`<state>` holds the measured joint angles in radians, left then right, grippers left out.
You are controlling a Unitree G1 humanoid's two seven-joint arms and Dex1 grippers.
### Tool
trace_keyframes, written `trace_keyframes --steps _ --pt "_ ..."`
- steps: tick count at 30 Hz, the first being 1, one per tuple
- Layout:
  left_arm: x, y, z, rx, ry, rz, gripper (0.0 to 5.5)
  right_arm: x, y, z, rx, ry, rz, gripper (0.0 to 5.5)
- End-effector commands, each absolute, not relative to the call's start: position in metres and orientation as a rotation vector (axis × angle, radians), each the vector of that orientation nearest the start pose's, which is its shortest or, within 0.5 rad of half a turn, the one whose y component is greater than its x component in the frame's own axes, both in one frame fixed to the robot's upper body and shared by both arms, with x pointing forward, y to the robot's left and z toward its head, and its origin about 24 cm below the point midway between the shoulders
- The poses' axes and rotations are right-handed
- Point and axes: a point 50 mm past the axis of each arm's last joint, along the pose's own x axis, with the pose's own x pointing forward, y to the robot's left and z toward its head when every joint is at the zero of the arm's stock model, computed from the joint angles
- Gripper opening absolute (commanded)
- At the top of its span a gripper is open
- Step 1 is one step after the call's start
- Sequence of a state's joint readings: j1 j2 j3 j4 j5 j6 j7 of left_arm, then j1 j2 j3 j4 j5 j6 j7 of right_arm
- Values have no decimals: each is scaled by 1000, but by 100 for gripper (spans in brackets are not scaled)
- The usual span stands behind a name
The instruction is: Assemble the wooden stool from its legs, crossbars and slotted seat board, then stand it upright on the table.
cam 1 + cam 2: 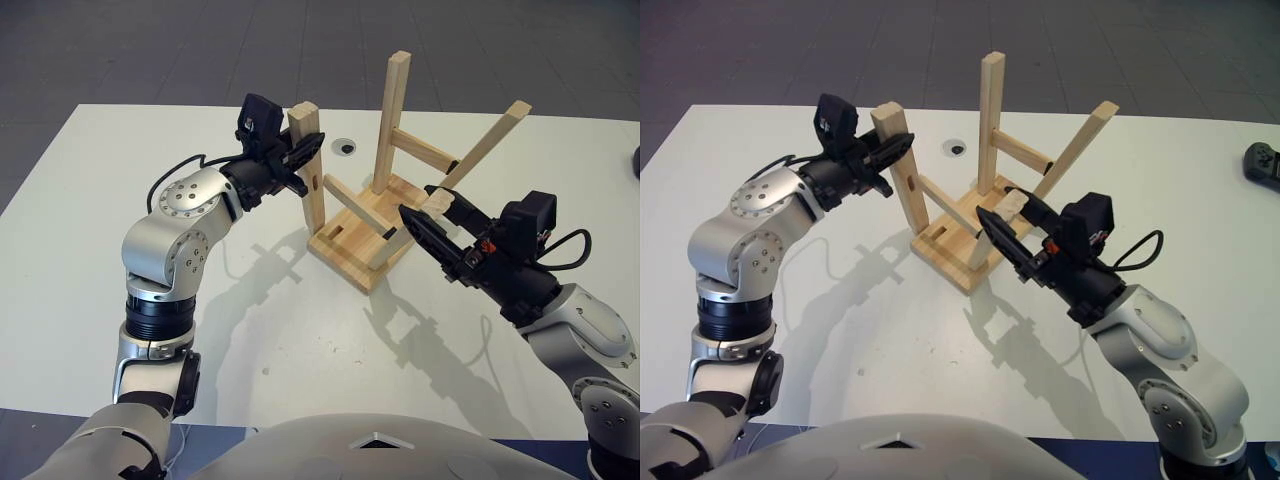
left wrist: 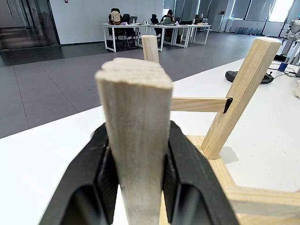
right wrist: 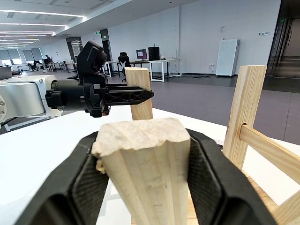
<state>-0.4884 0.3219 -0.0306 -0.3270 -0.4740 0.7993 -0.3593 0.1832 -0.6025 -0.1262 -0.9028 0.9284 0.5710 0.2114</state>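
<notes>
With the upturned stool [image 1: 385, 190] at frame centre, seat board [image 1: 352, 262] flat on the table [image 1: 100, 180], left gripper [image 1: 310, 160] clamped on the upper-left leg [image 1: 314, 200] and right gripper [image 1: 418, 205] clamped on the centre-right leg [image 3: 143, 154], uneven pulls could spring a crossbar [image 1: 425, 150] or tip it

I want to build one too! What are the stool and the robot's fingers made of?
Stool: looks like pale, unpainted wood; grain lines show on the leg end. Fingers: probably matte black plastic or rubber, smooth and dull.
</notes>
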Motion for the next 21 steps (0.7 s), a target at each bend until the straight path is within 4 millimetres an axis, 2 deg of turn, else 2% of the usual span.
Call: trace_keyframes --steps 1,5,15,21 --pt "295 117 189 -22 -11 -688 104 169 -151 151 159 92 749 229" --pt "295 117 191 -22 -25 -685 104 169 -151 151 159 91 746 229" --pt "291 113 181 -4 6 -714 104 168 -150 151 158 91 746 229" --pt "291 112 187 -7 -14 -723 104 168 -150 150 159 93 745 229"
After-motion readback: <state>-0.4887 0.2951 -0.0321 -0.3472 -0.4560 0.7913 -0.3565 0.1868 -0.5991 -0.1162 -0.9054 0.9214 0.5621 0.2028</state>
